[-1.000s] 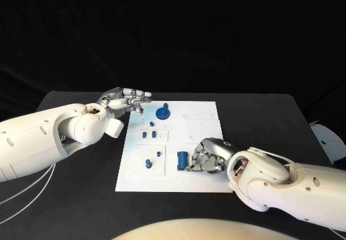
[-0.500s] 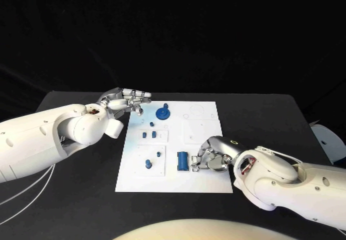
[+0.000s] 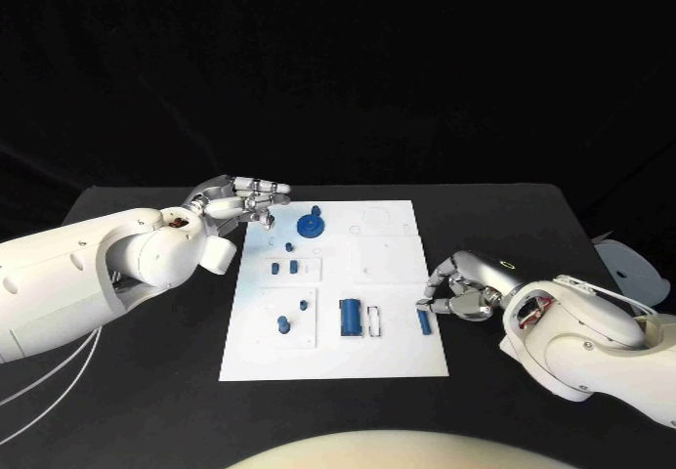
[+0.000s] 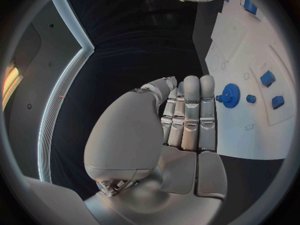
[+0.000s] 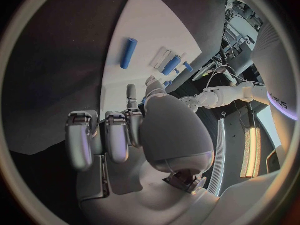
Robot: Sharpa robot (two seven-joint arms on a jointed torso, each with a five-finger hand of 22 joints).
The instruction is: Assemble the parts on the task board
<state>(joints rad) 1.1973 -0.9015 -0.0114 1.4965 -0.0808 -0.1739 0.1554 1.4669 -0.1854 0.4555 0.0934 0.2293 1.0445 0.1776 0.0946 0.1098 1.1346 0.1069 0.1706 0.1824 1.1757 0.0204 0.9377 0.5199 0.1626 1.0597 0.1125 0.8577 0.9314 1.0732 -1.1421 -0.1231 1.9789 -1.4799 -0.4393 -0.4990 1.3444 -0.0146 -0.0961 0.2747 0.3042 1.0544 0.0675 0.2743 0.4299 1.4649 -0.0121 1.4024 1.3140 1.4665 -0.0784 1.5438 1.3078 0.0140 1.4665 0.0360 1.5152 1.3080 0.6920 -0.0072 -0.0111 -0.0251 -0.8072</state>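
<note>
The white task board [image 3: 398, 354] lies mid-table. A blue gear [image 3: 312, 227] stands near its far edge, and my left hand [image 3: 242, 200] hovers just left of it, holding nothing, fingers straight side by side [image 4: 187, 112]. The gear [image 4: 230, 94] sits just past those fingertips. A large blue cylinder [image 3: 350, 317] lies beside a white slot piece [image 3: 375, 320]. A small blue peg [image 3: 423, 320] lies at the board's right edge. My right hand [image 3: 459, 288] is just right of the peg, fingers loosely bent, holding nothing. The peg [image 5: 128, 53] lies free, a short gap beyond that hand [image 5: 125, 130].
Small blue pieces [image 3: 282, 265] sit in a recess on the board's left half, with others [image 3: 289, 318] nearer me. A white rounded object [image 3: 628, 274] lies at the table's right edge. Bare black table [image 3: 141, 352] surrounds the board.
My right hand has drawn back to the right, from over the large cylinder to the board's right edge. The small peg and white slot piece have come into sight. The left hand stays put.
</note>
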